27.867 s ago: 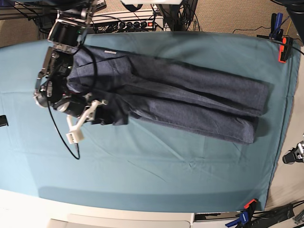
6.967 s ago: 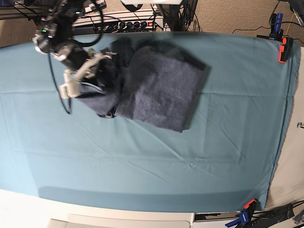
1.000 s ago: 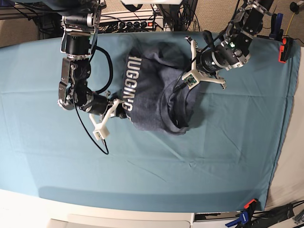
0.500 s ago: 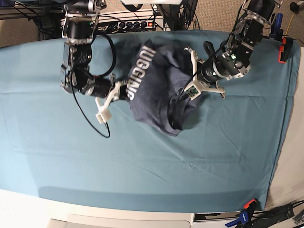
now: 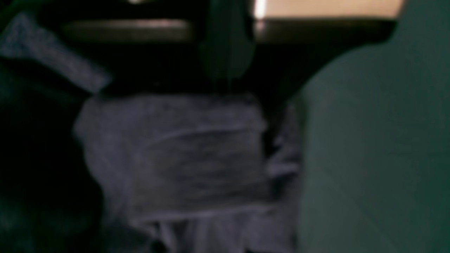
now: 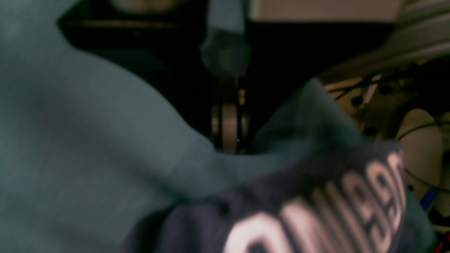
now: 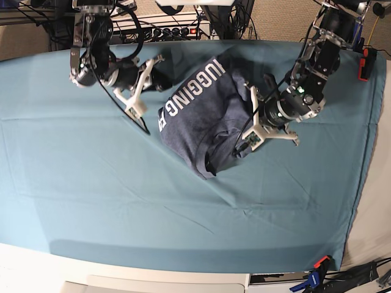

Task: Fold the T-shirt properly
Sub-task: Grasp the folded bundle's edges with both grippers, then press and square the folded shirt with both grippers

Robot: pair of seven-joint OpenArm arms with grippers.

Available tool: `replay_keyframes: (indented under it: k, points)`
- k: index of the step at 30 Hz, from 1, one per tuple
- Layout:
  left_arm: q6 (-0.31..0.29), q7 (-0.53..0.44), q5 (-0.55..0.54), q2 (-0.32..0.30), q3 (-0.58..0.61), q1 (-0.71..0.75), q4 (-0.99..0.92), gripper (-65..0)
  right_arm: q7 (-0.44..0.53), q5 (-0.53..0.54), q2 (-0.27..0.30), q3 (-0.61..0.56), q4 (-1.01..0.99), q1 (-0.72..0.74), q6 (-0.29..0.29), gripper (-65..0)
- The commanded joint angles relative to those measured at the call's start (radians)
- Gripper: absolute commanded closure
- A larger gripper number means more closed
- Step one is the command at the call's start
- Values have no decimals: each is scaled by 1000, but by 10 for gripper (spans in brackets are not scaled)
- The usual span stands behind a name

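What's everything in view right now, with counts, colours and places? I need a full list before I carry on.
T-shirt: one, heathered navy with white lettering, bunched at centre of the table, between both arms.
Table cloth: one, teal, covering the whole table.
Clamps: two seen, orange and black, one at the cloth's far right edge, one at the near right corner.
Power strip: one, pale with a red light, behind the table's far edge.
Right gripper: one, white fingers, shut and empty near the T-shirt's lettered edge, on the base view's left.
Left gripper: one, white fingers, shut on the T-shirt's other side, on the base view's right.
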Motion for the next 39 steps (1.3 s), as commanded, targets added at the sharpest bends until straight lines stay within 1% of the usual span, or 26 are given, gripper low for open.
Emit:
replay_keyframes:
  k: [1, 10, 12, 14, 16, 19, 21, 23, 25, 27, 29, 32, 34, 36, 39]
  points:
    - [7, -20, -2, -6, -6, -27, 15, 0, -29, -19, 8, 1, 22, -13, -2, 0]
    - [6, -19, -2, -9, -7, -51, 14, 0, -28, -20, 8, 1, 134, -42, -2, 0]
    - [6, -13, -2, -11, -7, -53, 14, 0, -11, -55, 8, 1, 158, -39, -6, 0]
    - [6, 7, 19, -13, -7, -53, 14, 0, 27, -156, 8, 2, 184, -31, -54, 0]
    - [7, 31, 74, -23, -7, -53, 14, 0, 80, -296, 8, 3, 211, -14, -119, 0]
    - [8, 51, 118, -76, -7, -53, 14, 0, 153, -470, 8, 4, 227, 31, -222, 0]
    - [45, 69, 117, -126, -7, -50, 14, 0, 183, -528, 8, 4, 227, 70, -262, 0]
    - [76, 100, 104, -173, -7, -45, 14, 0, 203, -555, 8, 3, 227, 109, -283, 0]
    - [85, 136, 32, -217, -7, -35, 14, 0, 228, -571, 8, 3, 226, 146, -295, 0]
    - [82, 147, -34, -238, -7, -11, 14, 0, 251, -585, 8, 3, 216, 182, -306, 0]
    - [76, 143, -48, -233, -7, 28, 15, 0, 265, -607, 2, 3, 179, 222, -314, 0]
    - [73, 135, -48, -191, -7, 90, 15, 0, 274, -604, 2, 3, 71, 288, -317, 0]
    - [69, 127, -48, -148, -7, 125, 15, 0, 275, -593, 3, 1, -4, 333, -316, 0]
    - [40, 129, -49, -98, -6, 148, 15, 0, 277, -592, 3, -8, -61, 375, -316, 0]
    - [22, 130, -48, -24, -6, 161, 15, 0, 279, -592, 3, -47, -111, 427, -316, 0]
